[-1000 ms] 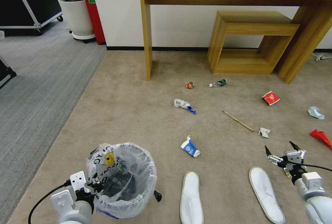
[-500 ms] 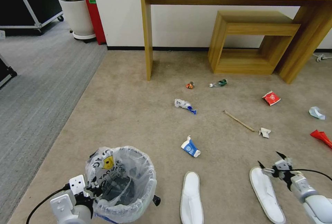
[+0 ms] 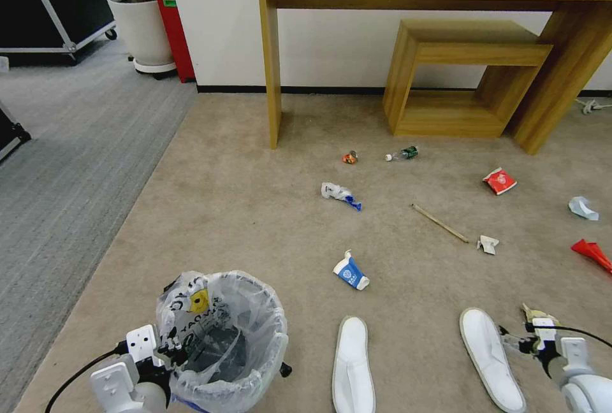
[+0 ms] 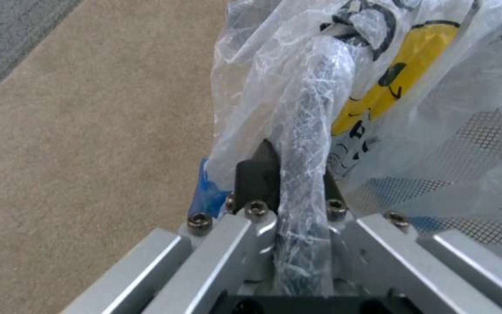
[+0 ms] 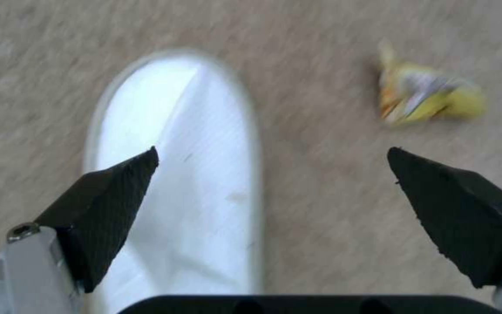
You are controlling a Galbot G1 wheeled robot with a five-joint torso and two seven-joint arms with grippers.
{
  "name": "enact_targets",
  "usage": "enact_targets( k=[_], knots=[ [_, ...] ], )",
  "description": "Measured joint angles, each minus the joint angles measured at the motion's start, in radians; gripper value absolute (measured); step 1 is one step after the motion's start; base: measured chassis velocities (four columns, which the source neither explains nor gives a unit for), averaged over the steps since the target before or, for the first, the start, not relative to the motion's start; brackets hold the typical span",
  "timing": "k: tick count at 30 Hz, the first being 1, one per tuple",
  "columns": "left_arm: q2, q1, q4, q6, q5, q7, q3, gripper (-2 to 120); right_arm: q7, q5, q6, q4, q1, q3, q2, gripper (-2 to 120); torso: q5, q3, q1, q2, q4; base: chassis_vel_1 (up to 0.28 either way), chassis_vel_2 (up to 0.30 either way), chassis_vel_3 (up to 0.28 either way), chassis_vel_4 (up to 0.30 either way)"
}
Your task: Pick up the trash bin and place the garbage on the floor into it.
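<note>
Left gripper (image 4: pixel 297 183): clamped on the bag-wrapped rim of the bin (image 3: pixel 220 336), at the rim's left side, at the near-left of the floor (image 3: pixel 255 222).
Bin: upright, lined with a crinkly white bag (image 4: pixel 379 87) that bore black print and a yellow mark.
Right gripper (image 5: pixel 274 209): fingers spread wide, poised low above the toe of the right slipper (image 3: pixel 491 355) and the carpet beside it; whether it touched, I could not tell.
Yellow wrapper (image 5: pixel 425 98): on the carpet just beside the right slipper's toe, on the side away from the bin.
Left slipper (image 3: pixel 352 365): between the bin and the right slipper.
Blue-and-white cup (image 3: pixel 350 272): just beyond the left slipper, right of the bin.
Stick (image 3: pixel 440 223): farther out, well apart from the bin.
Bottle (image 3: pixel 401 154): farther still, near the table (image 3: pixel 271 56).
Red packet (image 3: pixel 499 180): right of the stick.
</note>
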Motion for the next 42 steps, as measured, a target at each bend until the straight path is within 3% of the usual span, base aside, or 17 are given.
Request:
enact_targets(
  k=[4, 23, 26, 32, 42],
  knots=[
    [-0.001, 0.018, -0.001, -0.007, 0.032, 0.010, 0.010, 0, -0.032, 0.025, -0.046, -0.016, 0.013, -0.013, 0.042, 100, 0.0001, 0.000, 0.000, 0.000, -0.0001, 0.000, 0.000, 0.000, 0.000],
    [-0.005, 0.033, 0.002, -0.020, 0.072, 0.017, 0.031, 0, -0.049, -0.006, 0.035, -0.129, 0.070, -0.060, 0.106, 100, 0.0000, 0.000, 0.000, 0.000, -0.0001, 0.000, 0.000, 0.000, 0.000],
    [-0.005, 0.034, 0.002, -0.020, 0.076, 0.018, 0.031, 0, -0.061, -0.010, 0.052, -0.144, 0.075, -0.065, 0.111, 95, 0.0001, 0.000, 0.000, 0.000, -0.0001, 0.000, 0.000, 0.000, 0.000],
    [-0.006, 0.039, 0.002, -0.022, 0.087, 0.019, 0.035, 0, -0.073, -0.012, 0.063, -0.161, 0.083, -0.074, 0.126, 68, 0.0001, 0.000, 0.000, 0.000, -0.0001, 0.000, 0.000, 0.000, 0.000],
    [-0.002, 0.034, 0.004, -0.025, 0.093, 0.020, 0.042, 0, -0.072, -0.008, 0.081, -0.179, 0.093, -0.081, 0.121, 35, 0.0001, 0.000, 0.000, 0.000, -0.0001, 0.000, 0.000, 0.000, 0.000]
  ],
)
